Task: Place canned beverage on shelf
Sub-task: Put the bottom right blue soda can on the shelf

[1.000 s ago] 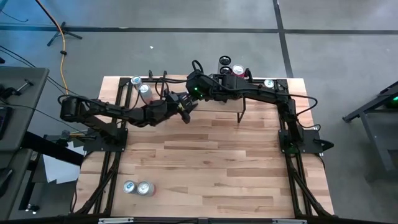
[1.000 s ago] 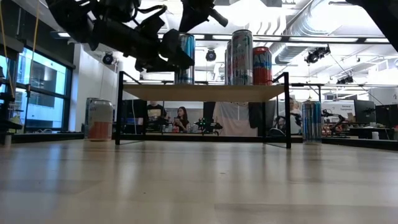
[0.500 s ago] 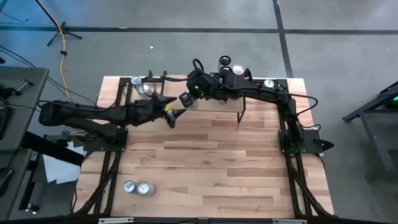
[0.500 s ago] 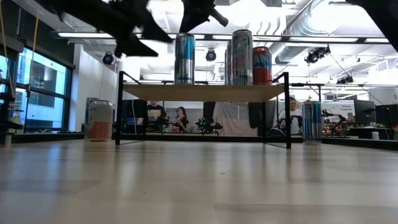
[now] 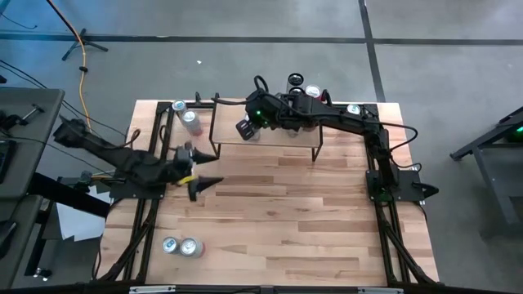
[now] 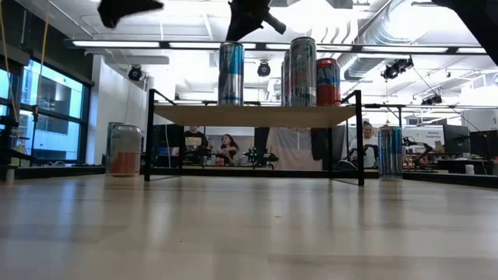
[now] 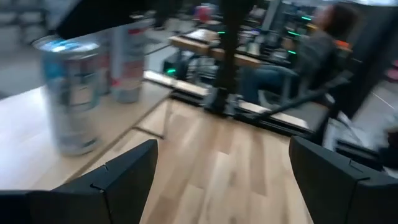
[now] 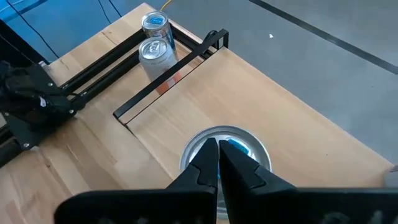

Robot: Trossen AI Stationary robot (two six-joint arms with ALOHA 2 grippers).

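Left gripper (image 5: pixel 201 171) back (can (image 6: pixel 231 73) shelved)

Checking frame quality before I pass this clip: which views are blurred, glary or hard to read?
Left wrist view: smeared throughout, the can and background soft. Low view: bright ceiling lights behind the shelf leave the arms overhead as dark silhouettes, and the tabletop shows sheen. High view: even light, sharp. Right wrist view: crisp, though the shut right hand hides part of the can top.
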